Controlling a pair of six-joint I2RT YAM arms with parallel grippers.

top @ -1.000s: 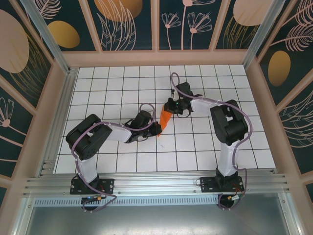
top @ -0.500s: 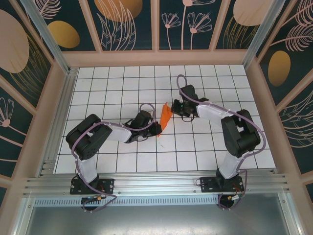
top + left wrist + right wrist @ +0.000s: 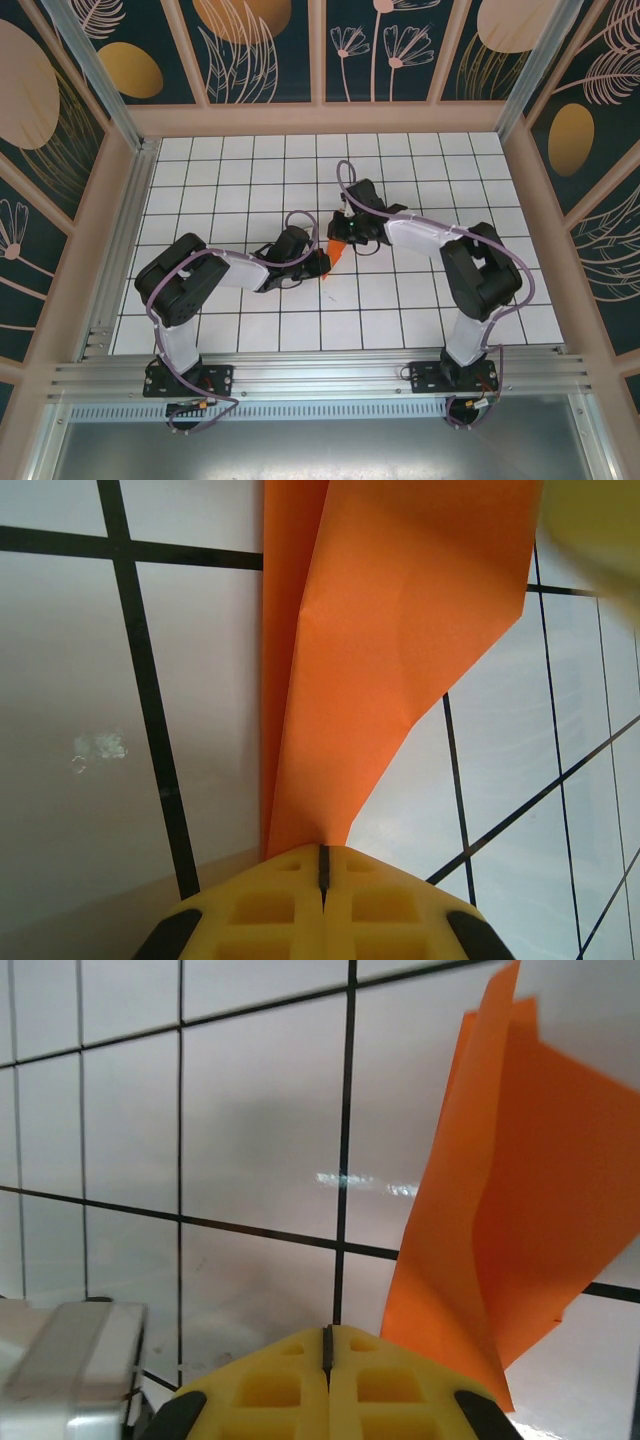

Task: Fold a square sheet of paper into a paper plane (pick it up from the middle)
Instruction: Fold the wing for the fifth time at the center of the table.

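White grid-tiled table [image 3: 250, 330], walled by floral panels. One orange paper plane [image 3: 337, 251] was mid-table between two grippers, which largely covered it from above; its top was cut off in the left wrist view. Left gripper [image 3: 322, 852] was clamped on its narrow end. Right gripper [image 3: 327, 1335], fingers pressed together on nothing, sat just beside the folded layers. One blurred yellow shape in the left wrist view's upper right corner could not be identified.
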